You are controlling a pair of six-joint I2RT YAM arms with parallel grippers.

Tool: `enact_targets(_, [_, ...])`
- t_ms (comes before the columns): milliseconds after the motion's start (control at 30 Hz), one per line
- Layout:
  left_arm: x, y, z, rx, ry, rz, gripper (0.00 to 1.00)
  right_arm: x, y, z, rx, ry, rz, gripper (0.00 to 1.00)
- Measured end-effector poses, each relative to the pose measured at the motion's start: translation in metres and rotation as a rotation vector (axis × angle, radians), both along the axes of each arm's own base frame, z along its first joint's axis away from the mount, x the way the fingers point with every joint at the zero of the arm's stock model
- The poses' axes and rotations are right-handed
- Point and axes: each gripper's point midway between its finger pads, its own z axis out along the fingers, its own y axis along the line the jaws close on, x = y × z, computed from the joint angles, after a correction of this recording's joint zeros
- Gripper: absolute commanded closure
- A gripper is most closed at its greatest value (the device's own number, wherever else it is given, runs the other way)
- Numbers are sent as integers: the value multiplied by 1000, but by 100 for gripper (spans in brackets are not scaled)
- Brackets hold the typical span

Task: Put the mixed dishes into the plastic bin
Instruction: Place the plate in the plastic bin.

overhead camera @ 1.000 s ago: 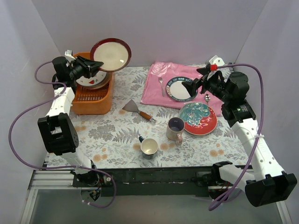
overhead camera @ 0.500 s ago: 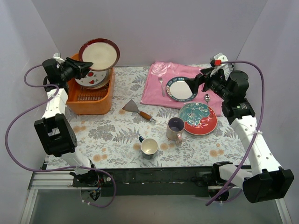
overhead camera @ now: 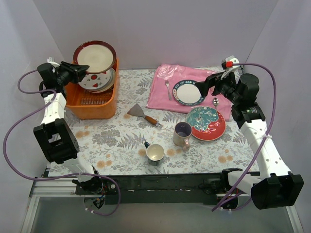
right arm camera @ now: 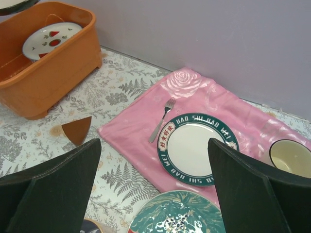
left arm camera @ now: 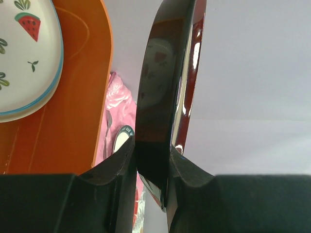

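Observation:
My left gripper (overhead camera: 77, 72) is shut on the edge of a dark red-rimmed dish with a cream face (overhead camera: 95, 56). It holds the dish tilted on edge above the back of the orange plastic bin (overhead camera: 108, 104); the left wrist view (left arm camera: 151, 156) shows the dish (left arm camera: 163, 87) edge-on between the pads. A white plate with red fruit marks (overhead camera: 100, 79) leans inside the bin (right arm camera: 58, 68). My right gripper (overhead camera: 206, 87) is open and empty above the pink cloth (right arm camera: 154, 145). The red-rimmed teal plate (overhead camera: 205, 123) and lilac mug (overhead camera: 182, 134) stand on the table.
A green-rimmed white plate (right arm camera: 198, 148), a fork (right arm camera: 162, 119) and a spoon (overhead camera: 215, 101) lie on the pink cloth (overhead camera: 163, 97). A cream bowl (right arm camera: 290, 158) sits at its right. A spatula (overhead camera: 143, 114) and a cream mug with a dark handle (overhead camera: 155, 152) are mid-table.
My left gripper has carried the dish leftward, from over the bin's back right corner to over its back left. My right gripper has drawn back slightly to the right.

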Motion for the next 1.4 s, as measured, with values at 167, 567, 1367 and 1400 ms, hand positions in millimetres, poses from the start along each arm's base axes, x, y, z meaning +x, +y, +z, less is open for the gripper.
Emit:
enact_targets(167, [-1, 7, -4, 4, 14, 20, 100, 4, -5, -11, 2, 29, -17, 2])
enact_targets(567, [4, 28, -17, 32, 40, 81, 100, 6, -11, -17, 11, 49, -32, 2])
enact_targets(1367, [36, 62, -119, 66, 217, 158, 100, 6, -14, -26, 16, 74, -27, 3])
enact_targets(1400, [36, 62, -120, 67, 218, 160, 100, 6, -15, -26, 16, 74, -27, 3])
